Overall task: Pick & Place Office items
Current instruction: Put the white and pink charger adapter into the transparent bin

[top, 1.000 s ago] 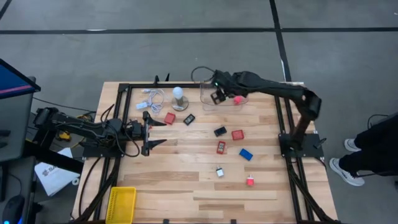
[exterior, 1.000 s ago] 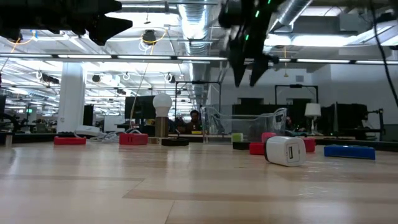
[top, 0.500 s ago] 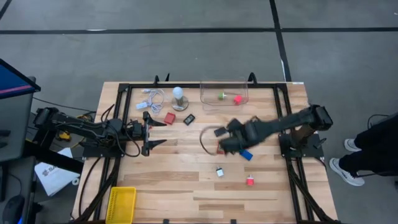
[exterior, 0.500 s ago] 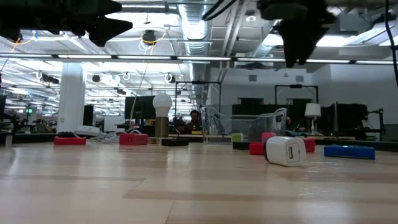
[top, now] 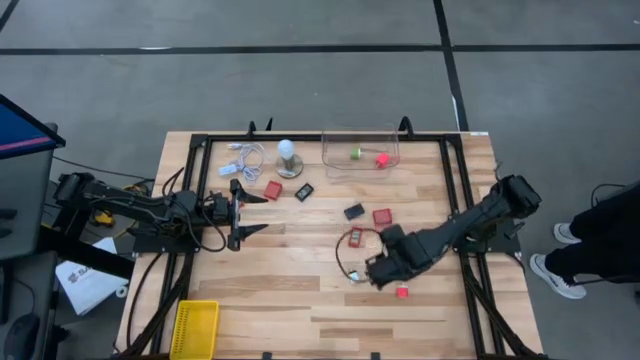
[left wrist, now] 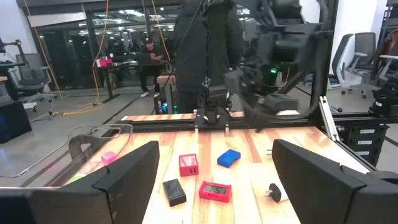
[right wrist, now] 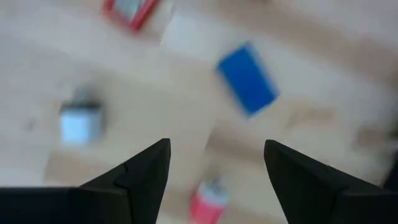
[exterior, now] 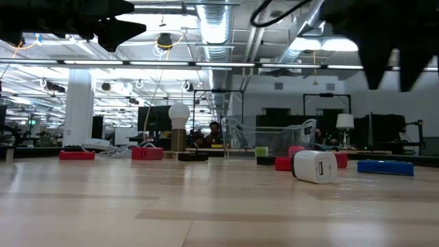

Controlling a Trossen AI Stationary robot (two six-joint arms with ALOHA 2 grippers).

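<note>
Wooden table (top: 280,290): office items (top: 383,216) scattered mid-table toward right edge. Right gripper (right wrist: 214,168) fingers apart, empty, above blue block (right wrist: 247,78). Left gripper (top: 248,212) fingers apart near left edge.

Wooden table (top: 280,290) carries scattered office items (top: 382,217), bulb (top: 288,156), cable (top: 246,160)

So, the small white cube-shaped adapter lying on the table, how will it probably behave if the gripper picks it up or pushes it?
The white adapter looks like a rigid plastic block, so it should hold its shape in a pinch. Its glossy rounded faces may slip between the fingers. It sits slightly tilted on the wooden table, so a push would probably tip or slide it, not roll it.
</note>
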